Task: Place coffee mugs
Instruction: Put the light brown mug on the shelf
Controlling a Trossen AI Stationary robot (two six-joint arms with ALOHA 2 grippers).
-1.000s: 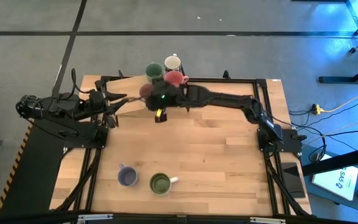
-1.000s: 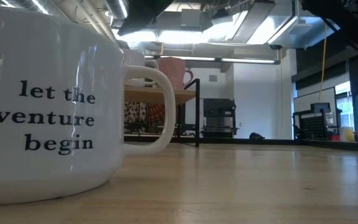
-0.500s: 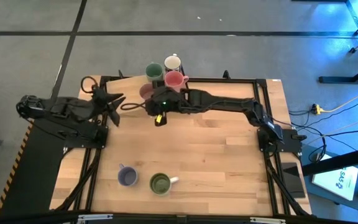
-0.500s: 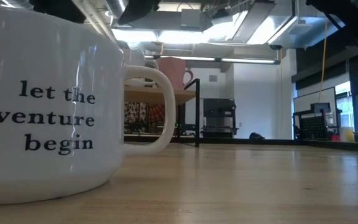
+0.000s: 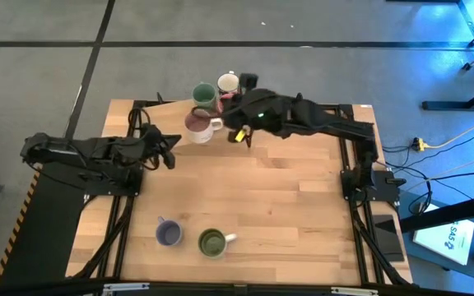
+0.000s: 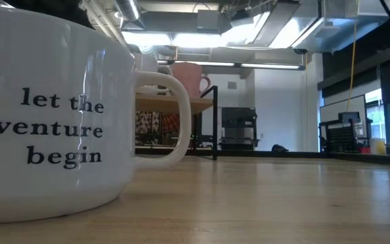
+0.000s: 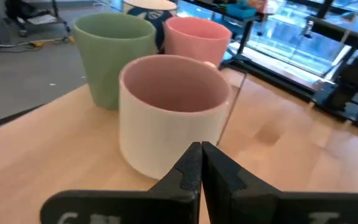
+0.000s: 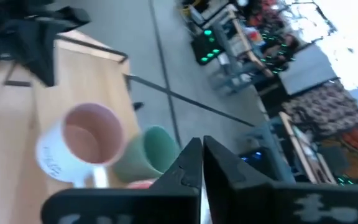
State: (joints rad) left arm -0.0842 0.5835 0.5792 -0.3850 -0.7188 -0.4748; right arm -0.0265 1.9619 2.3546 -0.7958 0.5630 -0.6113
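Four coffee mugs stand on their bases at the table's far edge: a teal-green one, a white one with a blue pattern, a pink one partly under my right arm, and a pale one with a pinkish inside. The front green mug's black lettering fills the left of the low view. A lavender mug and a green mug with a white handle stand near the front edge. My left gripper is shut, a little short of the pale mug. My right gripper is shut, raised to the right of it.
Bare wood lies between the far group of mugs and the two front mugs. A black frame runs along the table's edges. The arm bases stand at the left and right sides.
My right gripper has risen and drawn back toward the table's right from the pale mug, which now stands uncovered on a raised wooden shelf. My left gripper has sunk, moved toward the near edge and rolled, and its spread fingers have shut.
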